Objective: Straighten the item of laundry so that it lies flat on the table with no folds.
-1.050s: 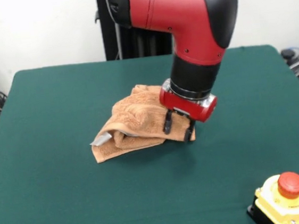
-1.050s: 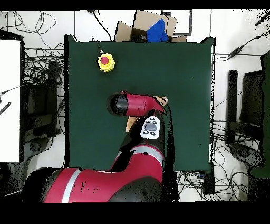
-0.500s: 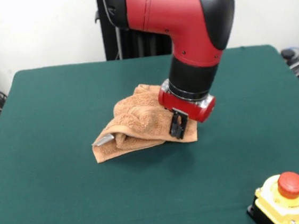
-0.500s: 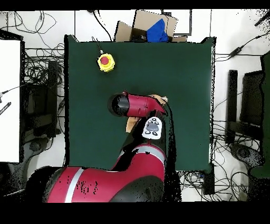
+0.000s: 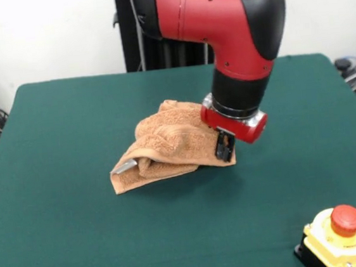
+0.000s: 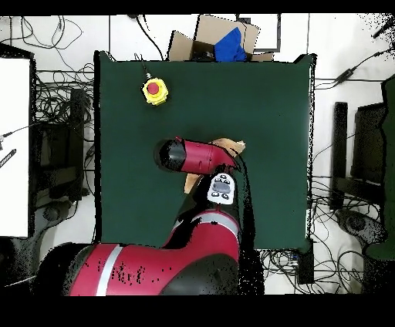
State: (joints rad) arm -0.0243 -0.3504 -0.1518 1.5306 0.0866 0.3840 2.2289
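The towel [image 5: 166,144] lies crumpled near the middle of the green table [image 5: 61,235], bunched into a mound with several thick folds on top of each other, so its rectangular shape cannot be read and the stripe bands are not possible to make out. At its left end in the front view, a small grey-white tag [image 5: 121,167] sticks out from under one fold, and a flat corner of the cloth lies on the table below it. The gripper [image 5: 224,146] is at the right edge of the towel, with the dark fingers pressed together on a fold of the cloth there; the tips are partly sunk in the terry fabric, so how much cloth is between them is hard to see. The red wrist and the thick arm above it cover the back right part of the towel in the front view. In the overhead view the arm hides nearly all the towel [image 6: 228,144]; only two small orange pieces show beside the arm, and the gripper itself is not visible from this camera. A yellow box with a red button [image 5: 339,236] stands on the table well apart from the towel, and its lower part is cut off by the picture's bottom edge in the front view; from above the whole box [image 6: 155,90] is seen.
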